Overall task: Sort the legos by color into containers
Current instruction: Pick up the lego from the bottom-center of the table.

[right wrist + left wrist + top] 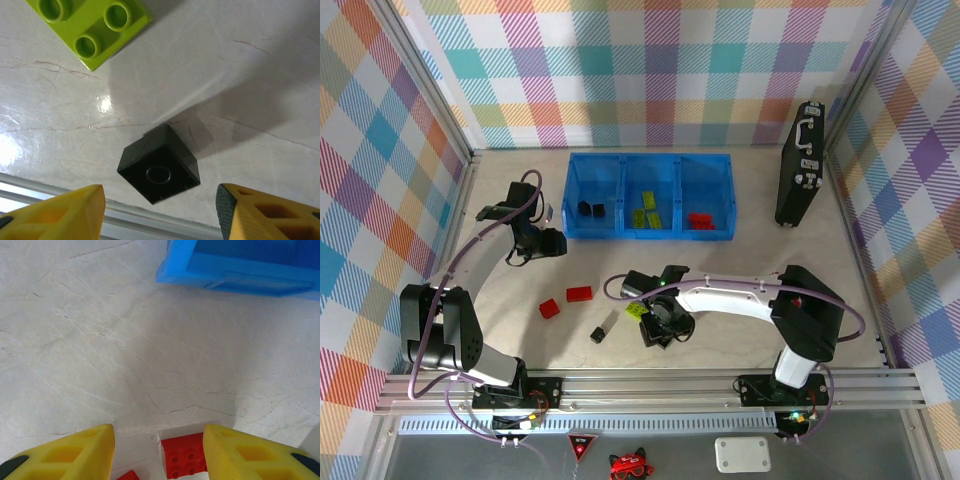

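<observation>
Both spread, empty: left gripper [159, 447], right gripper [160, 210]. Right over black lego [159, 171]; next lower, pinch, carry to left compartment [582, 178].

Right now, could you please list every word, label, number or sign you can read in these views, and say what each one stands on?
No text can be read.
case: pale patches on its face, too small to tell whether they carry print.
green lego and black lego: no legible mark on the studs.
bin: no label seen.
</observation>
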Controlling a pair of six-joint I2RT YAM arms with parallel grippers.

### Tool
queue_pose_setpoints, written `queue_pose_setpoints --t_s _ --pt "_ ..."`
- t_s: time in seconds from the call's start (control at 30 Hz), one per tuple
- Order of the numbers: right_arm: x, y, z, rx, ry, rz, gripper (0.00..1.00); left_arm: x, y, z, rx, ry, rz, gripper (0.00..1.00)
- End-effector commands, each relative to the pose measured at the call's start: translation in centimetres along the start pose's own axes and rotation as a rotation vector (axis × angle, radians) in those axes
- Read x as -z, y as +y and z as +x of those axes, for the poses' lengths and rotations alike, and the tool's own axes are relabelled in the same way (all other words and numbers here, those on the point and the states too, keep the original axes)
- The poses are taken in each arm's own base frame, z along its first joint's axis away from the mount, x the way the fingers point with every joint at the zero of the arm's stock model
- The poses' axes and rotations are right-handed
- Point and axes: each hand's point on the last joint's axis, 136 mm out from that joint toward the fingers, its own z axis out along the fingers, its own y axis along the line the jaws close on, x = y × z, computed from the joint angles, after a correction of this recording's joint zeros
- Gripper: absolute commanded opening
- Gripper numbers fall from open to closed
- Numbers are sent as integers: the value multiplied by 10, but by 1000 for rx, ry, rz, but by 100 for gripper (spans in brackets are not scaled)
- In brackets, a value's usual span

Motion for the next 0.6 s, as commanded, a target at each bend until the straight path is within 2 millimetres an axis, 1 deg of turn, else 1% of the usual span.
queue_pose_setpoints --t_s 0.0,0.27,0.57 --pt "-13 1 7 -8 38 12 61 0 -3 3 -20 2 4 50" --pt "-30 0 6 -33 55 42 57 1 -2 3 -20 -2 -2 50" --pt "-30 -1 6 -42 52 48 50 1 -2 2 -22 -4 -3 50"
